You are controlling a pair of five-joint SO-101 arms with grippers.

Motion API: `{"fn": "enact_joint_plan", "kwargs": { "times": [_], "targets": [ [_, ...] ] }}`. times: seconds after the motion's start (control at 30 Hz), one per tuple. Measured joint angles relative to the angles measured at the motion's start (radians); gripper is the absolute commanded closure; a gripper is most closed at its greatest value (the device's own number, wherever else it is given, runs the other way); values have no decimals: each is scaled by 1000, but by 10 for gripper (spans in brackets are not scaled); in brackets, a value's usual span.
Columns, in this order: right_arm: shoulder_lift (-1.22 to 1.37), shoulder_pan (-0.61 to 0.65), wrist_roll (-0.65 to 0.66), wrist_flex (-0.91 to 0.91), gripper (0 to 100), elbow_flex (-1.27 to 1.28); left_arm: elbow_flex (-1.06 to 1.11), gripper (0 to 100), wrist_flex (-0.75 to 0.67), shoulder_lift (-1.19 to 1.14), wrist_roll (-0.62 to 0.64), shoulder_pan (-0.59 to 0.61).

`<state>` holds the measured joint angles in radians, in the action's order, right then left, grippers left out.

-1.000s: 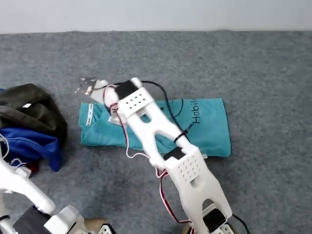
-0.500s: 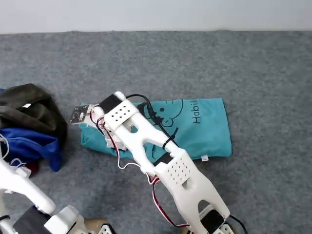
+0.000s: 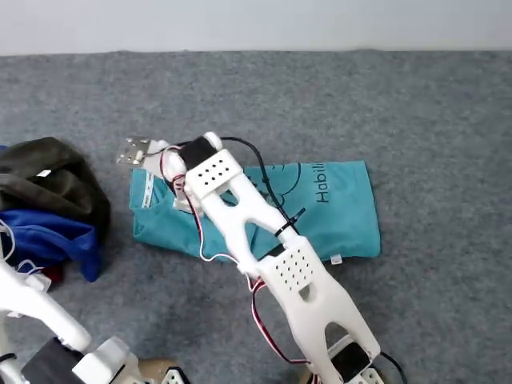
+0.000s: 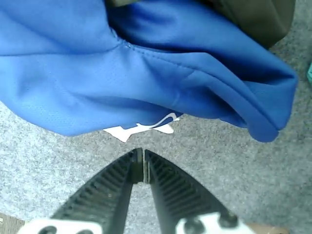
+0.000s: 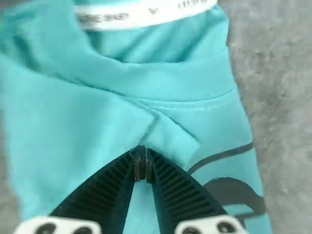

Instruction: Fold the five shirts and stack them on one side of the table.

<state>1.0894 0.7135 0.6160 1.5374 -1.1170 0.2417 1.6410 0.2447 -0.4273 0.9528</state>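
A teal shirt lies folded lengthwise in the middle of the table, collar end to the left. My right arm stretches over it to that collar end. In the right wrist view my right gripper is shut, its tips just above the teal fabric below the collar band; I see no cloth between them. A pile of a dark olive shirt and a blue shirt sits at the left edge. My left gripper is shut over bare carpet beside the blue shirt.
Grey carpet covers the table, with free room to the right of and behind the teal shirt. A bit of red cloth peeks out under the blue shirt. My left arm's base stands at the front left corner.
My right arm's wrist dipped toward the front left over the teal shirt's collar end, then came back rearward. The pile and the left arm stayed still.
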Motion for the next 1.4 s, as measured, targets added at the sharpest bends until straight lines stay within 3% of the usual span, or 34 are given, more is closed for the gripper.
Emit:
{"fn": "enact_joint_plan", "kwargs": {
  "times": [0.2,0.5,0.7,1.17,1.4],
  "targets": [
    [34,-44,-3,-3,989,-21,0,986,0,0,0,0],
    [35,-64,-46,215,990,-218,0,986,0,0,0,0],
    [-48,-155,-181,216,987,-224,0,986,2,0,0,0],
    [-605,-482,-302,216,989,503,-203,986,86,0,0,0],
    [-689,-641,-373,210,990,651,-255,986,86,0,0,0]
  ]
}}
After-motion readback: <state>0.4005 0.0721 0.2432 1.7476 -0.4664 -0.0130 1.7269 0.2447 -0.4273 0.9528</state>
